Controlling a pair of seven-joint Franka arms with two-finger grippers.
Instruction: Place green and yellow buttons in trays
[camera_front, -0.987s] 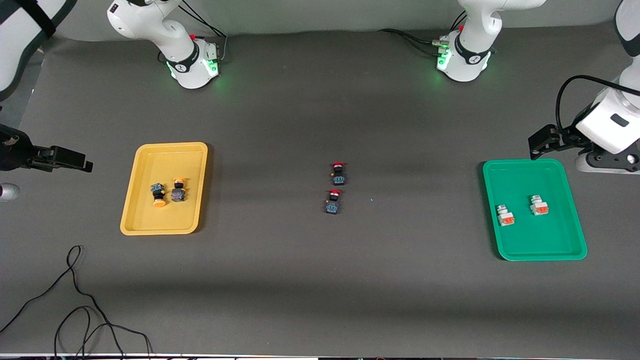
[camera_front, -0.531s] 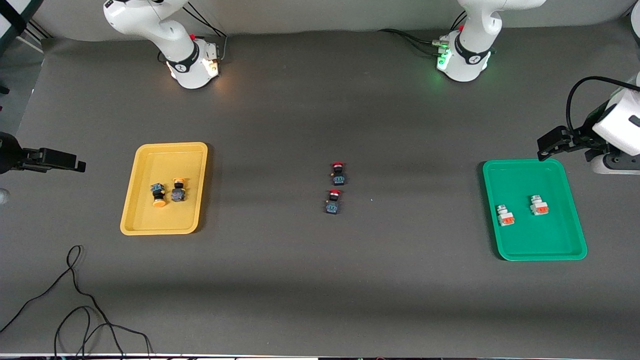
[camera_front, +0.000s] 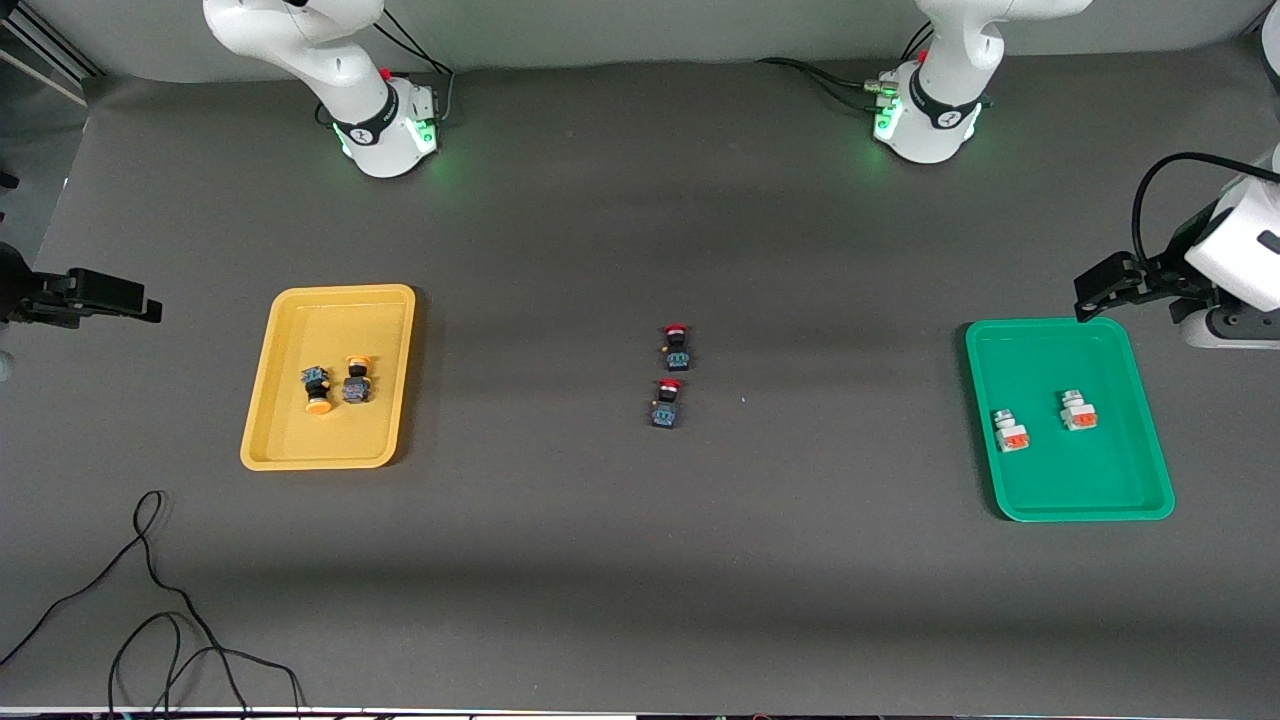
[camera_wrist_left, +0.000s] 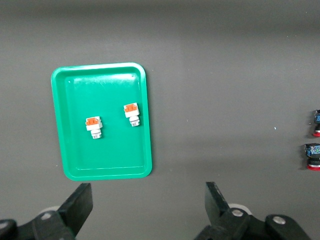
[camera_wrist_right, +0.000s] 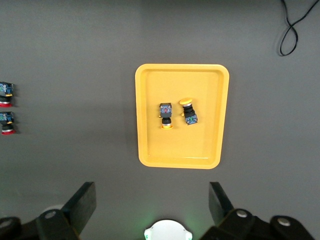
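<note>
Two yellow-capped buttons (camera_front: 317, 390) (camera_front: 356, 380) lie side by side in the yellow tray (camera_front: 340, 320) toward the right arm's end of the table. Two white-and-silver buttons with orange-red ends (camera_front: 1010, 430) (camera_front: 1076, 410) lie in the green tray (camera_front: 1060, 350) toward the left arm's end. My left gripper (camera_front: 1095, 290) hangs high by the green tray's edge, open and holding nothing (camera_wrist_left: 148, 197). My right gripper (camera_front: 120, 297) hovers outside the yellow tray, also open with nothing in it (camera_wrist_right: 152, 200). Both wrist views look down on their trays (camera_wrist_left: 115, 155) (camera_wrist_right: 180, 145).
Two red-capped switches (camera_front: 677, 347) (camera_front: 666, 403) with dark bodies lie mid-table, one nearer the front camera than the other. A black cable (camera_front: 150, 600) loops on the table near the front edge at the right arm's end. The arm bases (camera_front: 385, 130) (camera_front: 925, 125) stand along the table's back edge.
My right gripper has drawn away from the yellow tray toward its end of the table. My left gripper pulled back slightly from the green tray, then stopped. Buttons have not moved.
</note>
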